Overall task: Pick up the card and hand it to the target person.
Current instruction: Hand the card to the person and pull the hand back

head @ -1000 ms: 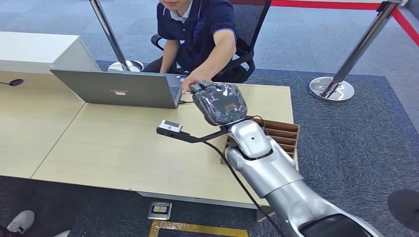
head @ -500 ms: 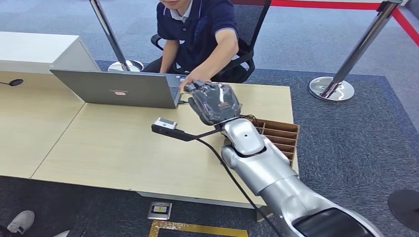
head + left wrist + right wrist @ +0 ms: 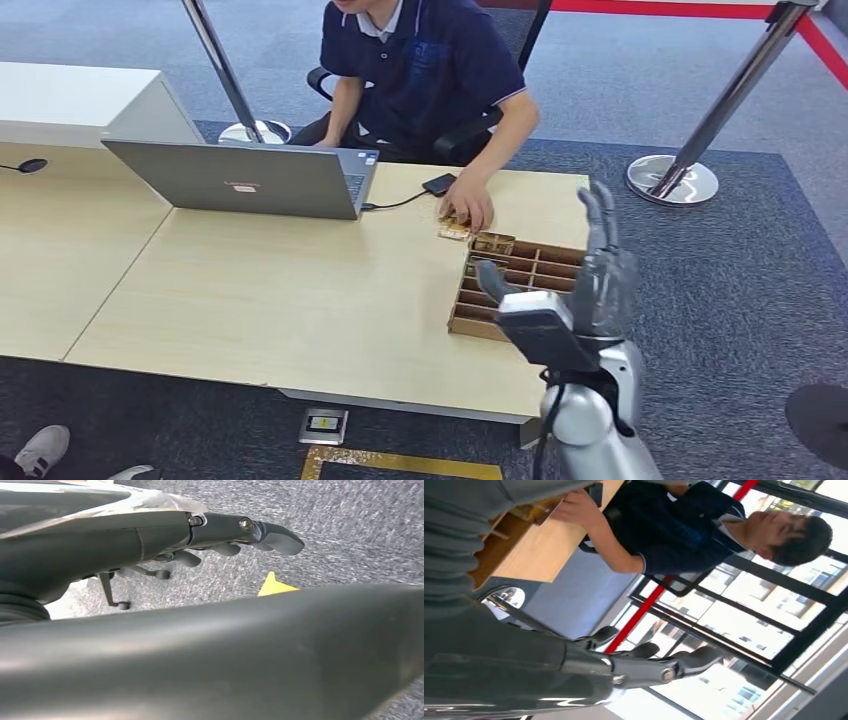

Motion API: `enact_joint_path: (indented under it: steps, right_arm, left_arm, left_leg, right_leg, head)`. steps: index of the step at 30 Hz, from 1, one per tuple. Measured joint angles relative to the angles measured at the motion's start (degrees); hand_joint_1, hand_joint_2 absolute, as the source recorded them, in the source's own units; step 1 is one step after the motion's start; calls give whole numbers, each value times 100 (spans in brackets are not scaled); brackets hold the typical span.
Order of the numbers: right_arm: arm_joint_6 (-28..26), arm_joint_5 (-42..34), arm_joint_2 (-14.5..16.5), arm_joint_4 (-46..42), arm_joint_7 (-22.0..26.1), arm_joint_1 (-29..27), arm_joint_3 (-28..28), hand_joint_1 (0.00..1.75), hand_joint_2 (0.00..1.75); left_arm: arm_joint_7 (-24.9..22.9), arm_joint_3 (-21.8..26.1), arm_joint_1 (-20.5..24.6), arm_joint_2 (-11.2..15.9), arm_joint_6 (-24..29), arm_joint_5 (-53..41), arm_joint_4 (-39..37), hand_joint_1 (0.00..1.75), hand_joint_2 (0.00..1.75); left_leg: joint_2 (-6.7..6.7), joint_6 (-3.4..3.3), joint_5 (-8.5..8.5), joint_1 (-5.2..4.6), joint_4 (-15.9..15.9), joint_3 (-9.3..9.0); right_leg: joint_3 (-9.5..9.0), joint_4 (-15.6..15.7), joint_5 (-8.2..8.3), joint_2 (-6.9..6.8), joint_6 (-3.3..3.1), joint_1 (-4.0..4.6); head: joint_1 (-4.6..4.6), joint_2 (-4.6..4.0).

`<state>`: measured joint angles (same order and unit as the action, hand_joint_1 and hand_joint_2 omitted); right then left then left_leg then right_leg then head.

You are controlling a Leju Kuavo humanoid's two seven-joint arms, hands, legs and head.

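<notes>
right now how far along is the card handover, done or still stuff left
It looks essentially done. The card lies on the table under the person's hand, beside the divided wooden tray. Nothing is in hand: the right hand is raised near the table's corner, fingers spread and holding nothing. The left hand hangs over the carpet, also holding nothing. Nothing visible is left to do.
</notes>
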<state>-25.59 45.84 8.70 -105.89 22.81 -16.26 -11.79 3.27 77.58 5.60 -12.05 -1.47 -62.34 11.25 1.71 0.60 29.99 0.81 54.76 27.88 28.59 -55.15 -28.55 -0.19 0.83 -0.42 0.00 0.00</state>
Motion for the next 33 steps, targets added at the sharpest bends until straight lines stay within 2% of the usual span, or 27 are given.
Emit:
enact_joint_path:
  steps: [4,6,9,11,13,14,17,18,20,22,25,27,33]
  right_arm:
    - [69,94,334,-268,-82,-569,822,0,0]
    - [291,163,651,-24,-96,-642,1548,0,0]
    - [921,294,1004,1109,-175,-288,3044,0,0]
    - [1189,444,1030,2342,-178,227,4097,0,0]
    - [1066,647,795,3959,-128,873,5020,0,0]
    - [861,828,603,4878,-280,1201,5446,0,0]
    - [41,1426,-198,7686,-1496,1953,6255,0,0]
    - [-109,1628,-411,8378,-1957,2076,6323,0,0]
    - [-52,1939,-612,9118,-2642,2185,6254,0,0]
    - [277,2134,-547,9300,-3224,2217,6153,0,0]
    - [819,2288,-335,9413,-3834,2267,6062,0,0]
    - [1111,2247,-188,9459,-4027,2282,6111,0,0]
    - [1537,1772,241,9505,-4061,2221,6582,0,0]
  left_arm:
    - [-28,37,7,-10,21,32,8,0,0]
    - [-18,102,11,-32,60,96,14,0,0]
    - [19,182,6,-63,121,176,19,0,0]
    - [17,191,-6,-67,139,181,19,0,0]
    - [12,177,-17,-59,140,164,19,0,0]
    - [11,161,-21,-52,136,144,20,0,0]
    - [-5,85,-22,-23,103,60,19,0,0]
    - [-6,68,-19,-14,92,42,19,0,0]
    - [-5,42,-13,-2,74,15,20,0,0]
    - [-2,36,-2,0,77,10,22,0,0]
    - [7,45,18,-24,120,21,24,0,0]
    - [19,37,23,-23,121,14,20,0,0]
    - [202,-16,4,35,284,-32,29,0,0]
  left_leg:
    - [-14,3,10,-3,4,1]
    - [-22,3,11,-3,3,-2]
    - [-35,3,7,-2,-3,-11]
    - [-40,2,2,1,-13,-21]
    - [-46,1,0,5,-21,-34]
    - [-49,0,-1,7,-24,-42]
    - [-49,-4,-3,8,-27,-53]
    - [-44,-5,-3,9,-27,-55]
    - [-41,-6,1,7,-21,-55]
    - [-51,-7,6,1,-10,-46]
    - [-75,-4,13,-1,-3,-38]
    - [-76,-2,13,0,-1,-35]
    - [-71,-1,11,3,1,-30]
  right_leg:
    - [9,-8,-2,11,0,-3]
    - [10,-8,-2,18,-1,-3]
    - [5,-1,5,31,-2,-2]
    - [-6,12,14,36,0,1]
    - [-21,26,21,42,1,6]
    - [-31,32,24,45,2,8]
    - [-49,43,30,47,7,12]
    - [-54,46,30,43,9,13]
    - [-55,44,27,40,13,13]
    - [-40,29,22,49,13,8]
    - [-20,12,20,71,8,4]
    - [-12,5,18,70,5,2]
    - [-2,-12,9,65,-4,4]
  head:
    - [0,0]
    - [0,0]
    - [0,0]
    - [0,0]
    - [0,0]
    - [0,0]
    - [0,0]
    - [0,0]
    - [0,0]
    - [0,0]
    - [0,0]
    - [0,0]
    - [0,0]
